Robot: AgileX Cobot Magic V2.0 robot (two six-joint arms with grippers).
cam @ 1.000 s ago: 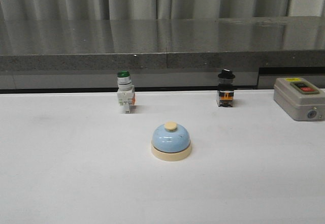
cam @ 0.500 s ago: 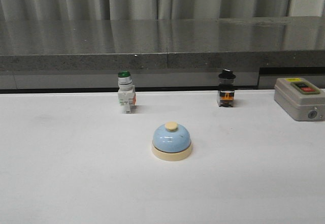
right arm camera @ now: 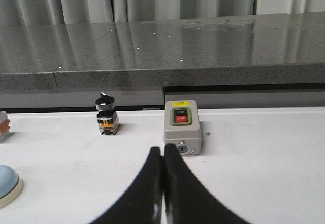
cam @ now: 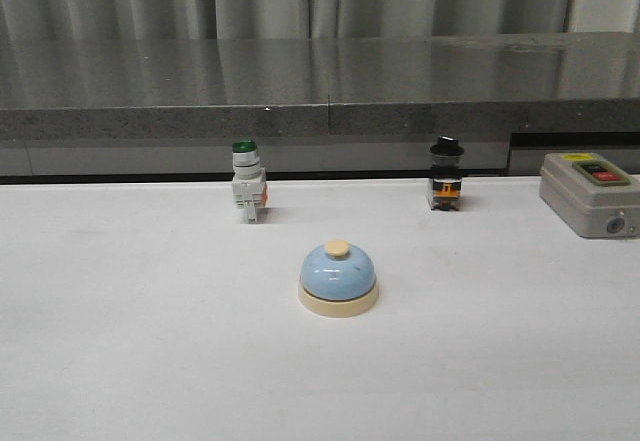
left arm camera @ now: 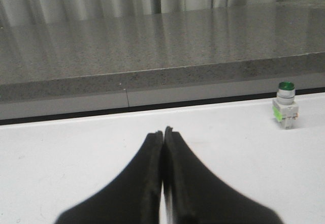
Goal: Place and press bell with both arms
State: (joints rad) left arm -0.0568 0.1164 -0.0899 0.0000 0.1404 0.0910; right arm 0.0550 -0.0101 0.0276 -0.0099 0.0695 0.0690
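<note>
Left arm moving, right arm at rest before the approach. The bell [cam: 338, 280] stands upright on the white counter [cam: 120, 341], about midway between the left and right edges and nearer the front edge than the back. Neither arm appears in the front view. The left tool [left arm camera: 163, 132] and the right tool [right arm camera: 163, 150] each have their fingers pressed together and carry nothing.

The step in hand is judged to be the first reach. To grasp well, the chosen tool should open before it nears the dome and take hold low at the base, since the rounded shell is likely to slip. The pressing tool can stay closed and come straight down on the button.

The bell has a light-blue dome, a cream round base and a cream button on top; faint dark specks mark the dome. Toward the back edge stand a green-capped switch [cam: 246, 189], a black-knobbed switch [cam: 445, 175] and, near the right edge, a grey switch box [cam: 590, 193], all well apart from the bell.
</note>
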